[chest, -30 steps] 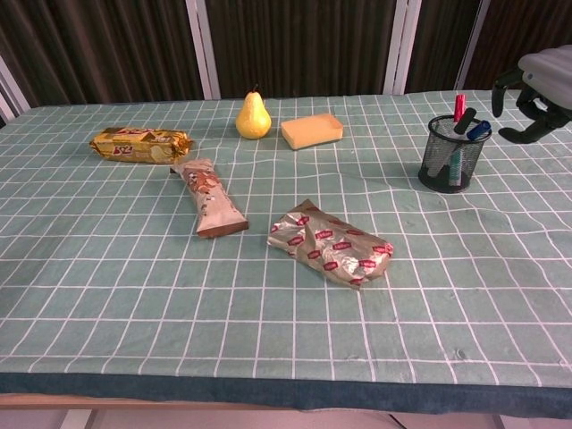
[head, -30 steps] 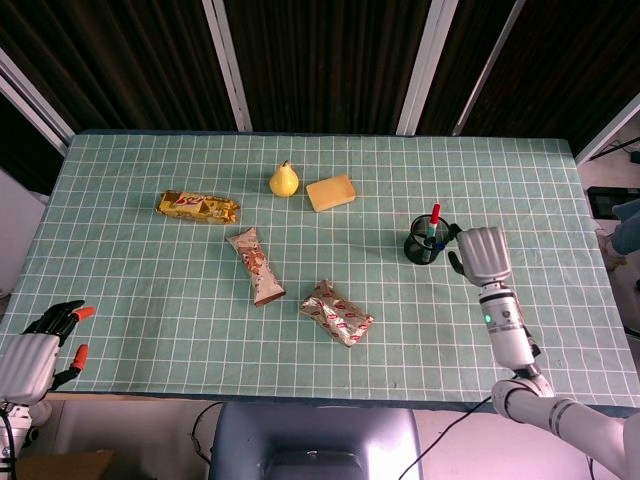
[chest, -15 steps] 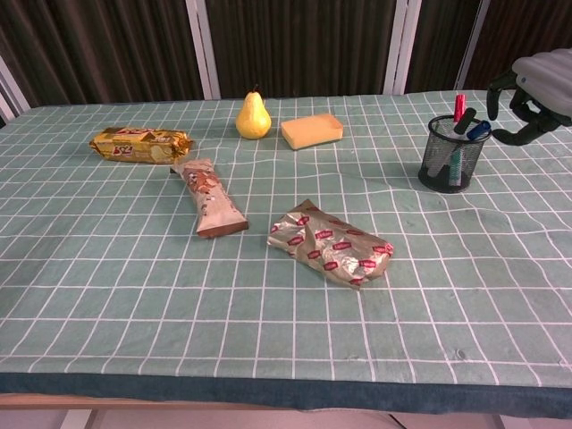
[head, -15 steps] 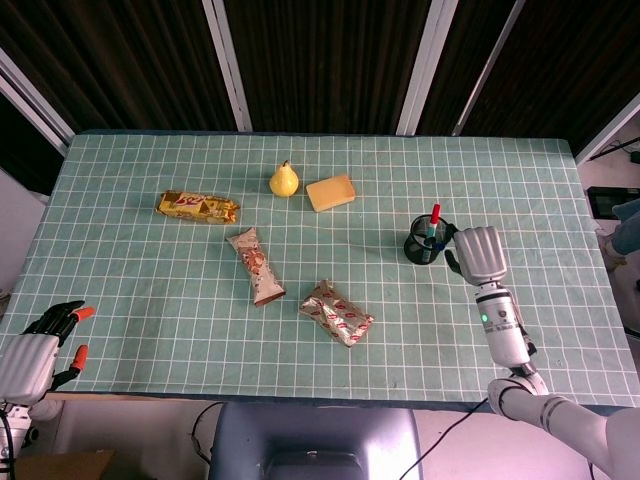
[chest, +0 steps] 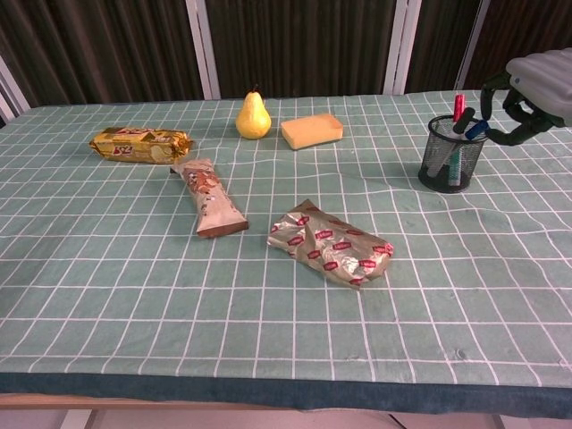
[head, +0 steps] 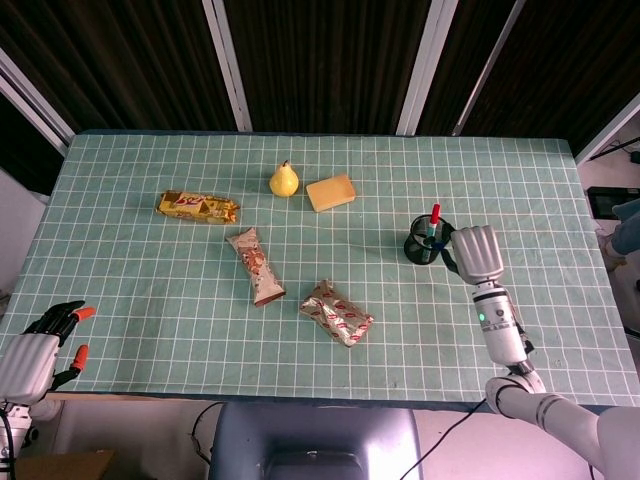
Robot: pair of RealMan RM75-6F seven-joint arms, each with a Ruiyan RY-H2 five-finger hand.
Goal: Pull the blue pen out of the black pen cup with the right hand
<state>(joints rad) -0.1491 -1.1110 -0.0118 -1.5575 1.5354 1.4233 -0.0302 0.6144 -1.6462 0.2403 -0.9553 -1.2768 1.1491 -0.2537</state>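
The black mesh pen cup [head: 422, 247] [chest: 450, 157] stands on the right part of the green gridded table. It holds a blue pen [chest: 477, 130], a red pen [chest: 458, 105] and a dark one. My right hand [head: 477, 253] [chest: 529, 88] hovers just right of the cup, held level. Its dark fingers [chest: 500, 109] curve around the blue pen's top without plainly closing on it. My left hand [head: 40, 345] hovers over the table's near left corner, holding nothing, and only the head view shows it.
A pear [head: 284, 180] and a yellow sponge block [head: 330, 192] lie at the back centre. A gold snack pack [head: 198, 207], a brown wrapper [head: 255, 265] and a silver-red packet [head: 336, 313] lie left of the cup, the last two nearer than it.
My right hand has shifted left, toward the cup, and its fingers now reach the blue pen's top. The left hand and the other objects have not moved.
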